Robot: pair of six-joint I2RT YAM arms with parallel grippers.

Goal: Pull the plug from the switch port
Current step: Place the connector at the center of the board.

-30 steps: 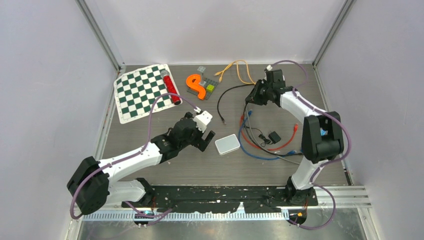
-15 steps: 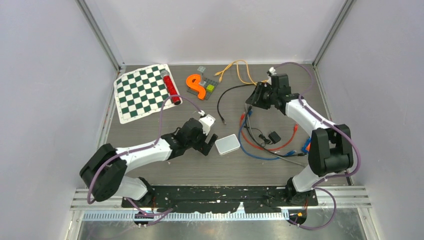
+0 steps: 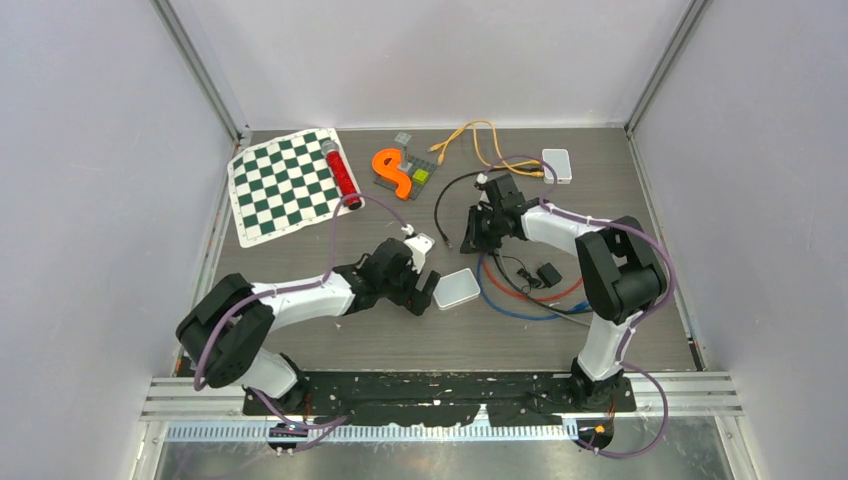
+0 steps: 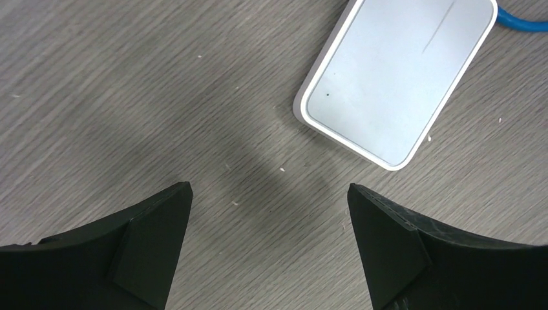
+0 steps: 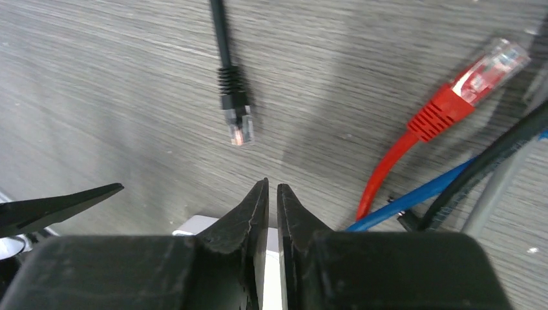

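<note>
The switch [image 3: 458, 288] is a flat white box lying mid-table; in the left wrist view the switch [image 4: 394, 77] fills the upper right. A blue cable [image 4: 523, 22] reaches its far corner and runs on past it. My left gripper [image 3: 422, 293] sits just left of the switch, and in its own view the left gripper [image 4: 268, 187] is open over bare table. My right gripper [image 3: 472, 238] hovers beyond the switch; seen from its wrist, the right gripper [image 5: 272, 184] is shut with nothing between its fingers. A loose black plug [image 5: 236, 123] and a loose red plug [image 5: 491, 64] lie ahead of it.
A second white box [image 3: 556, 165] lies at the back right. Red, blue and black cables [image 3: 520, 290] tangle right of the switch beside a black adapter [image 3: 549, 273]. A chessboard mat [image 3: 285, 183], red cylinder [image 3: 340, 172], orange piece [image 3: 392, 170] and orange cable [image 3: 480, 135] sit further back.
My right gripper has swung from the back right toward the middle, leaving a white box behind, and its jaws opened then shut. The left gripper has come down beside the switch.
</note>
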